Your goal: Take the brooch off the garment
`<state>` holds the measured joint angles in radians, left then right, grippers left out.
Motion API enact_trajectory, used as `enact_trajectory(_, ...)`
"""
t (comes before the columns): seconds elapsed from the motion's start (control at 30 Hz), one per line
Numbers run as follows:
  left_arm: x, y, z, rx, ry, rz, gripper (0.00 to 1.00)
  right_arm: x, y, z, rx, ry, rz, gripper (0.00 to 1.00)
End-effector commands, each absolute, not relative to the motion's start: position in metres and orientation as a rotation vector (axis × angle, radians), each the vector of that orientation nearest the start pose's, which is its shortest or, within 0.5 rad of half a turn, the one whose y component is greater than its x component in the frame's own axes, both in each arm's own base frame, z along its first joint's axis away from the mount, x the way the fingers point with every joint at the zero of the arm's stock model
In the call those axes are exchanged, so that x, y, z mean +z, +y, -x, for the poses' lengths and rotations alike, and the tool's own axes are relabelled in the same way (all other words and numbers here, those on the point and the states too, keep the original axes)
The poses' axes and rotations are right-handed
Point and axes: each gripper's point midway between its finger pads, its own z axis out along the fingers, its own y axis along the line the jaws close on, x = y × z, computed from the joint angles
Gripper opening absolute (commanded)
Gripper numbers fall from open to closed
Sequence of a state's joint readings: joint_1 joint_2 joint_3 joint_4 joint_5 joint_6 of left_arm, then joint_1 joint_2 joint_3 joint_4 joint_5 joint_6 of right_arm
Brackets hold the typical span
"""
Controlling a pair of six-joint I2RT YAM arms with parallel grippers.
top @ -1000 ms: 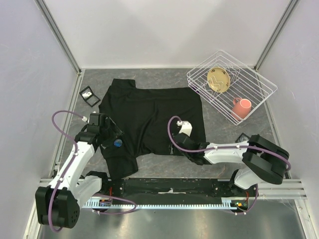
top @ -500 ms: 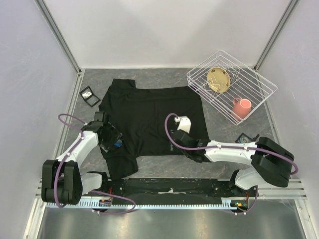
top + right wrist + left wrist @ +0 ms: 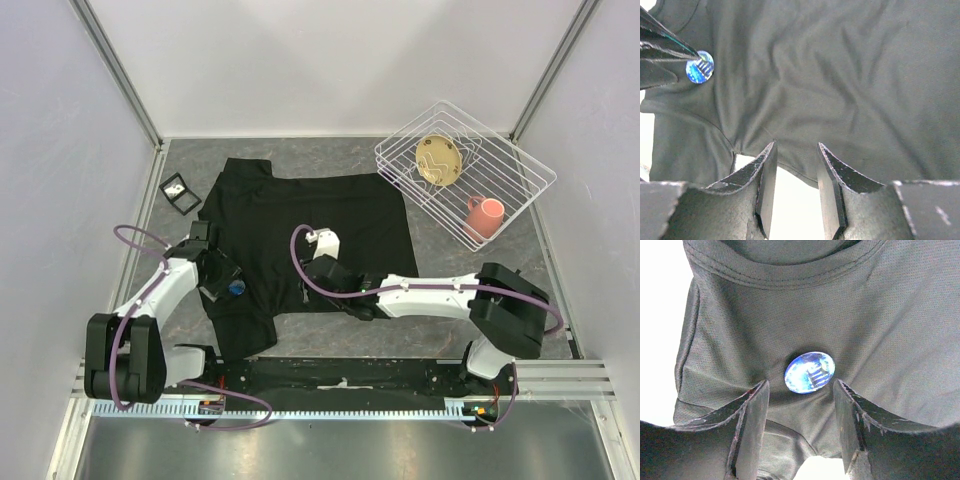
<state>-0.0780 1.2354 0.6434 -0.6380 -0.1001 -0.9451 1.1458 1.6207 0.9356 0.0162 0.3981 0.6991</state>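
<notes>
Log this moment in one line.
left end effector: open, flanking round blue brooch; right end effector: open, empty; black fabric T-shirt: brooch attached

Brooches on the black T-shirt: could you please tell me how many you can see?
1: the blue brooch sits on the garment near its collar, just beyond the tips of the open left gripper. Folded fabric may hide others.

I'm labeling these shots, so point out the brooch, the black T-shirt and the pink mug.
brooch [image 3: 809,372], left wrist view, centre of its blue face.
black T-shirt [image 3: 300,200], top external view, bare middle of the body.
pink mug [image 3: 487,218], top external view, its side.
</notes>
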Motion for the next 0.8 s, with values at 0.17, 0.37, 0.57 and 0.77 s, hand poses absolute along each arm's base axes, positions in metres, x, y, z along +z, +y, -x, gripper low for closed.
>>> enact_trajectory(0.17,0.043,-0.025,-0.252,-0.044,2.495,1.215,0.62,0.091,0.405,-0.214,0.671,2.229,0.309,0.44)
enact_trajectory(0.37,0.035,-0.02,-0.249,0.074,2.549,1.256,0.63,0.087,0.404,-0.213,0.665,2.237,0.317,0.44)
enact_trajectory(0.57,0.033,-0.028,-0.256,0.094,2.563,1.228,0.64,0.083,0.407,-0.21,0.669,2.251,0.33,0.44)
enact_trajectory(0.77,0.019,-0.022,-0.242,0.234,2.601,1.307,0.61,0.081,0.406,-0.209,0.668,2.264,0.334,0.44)
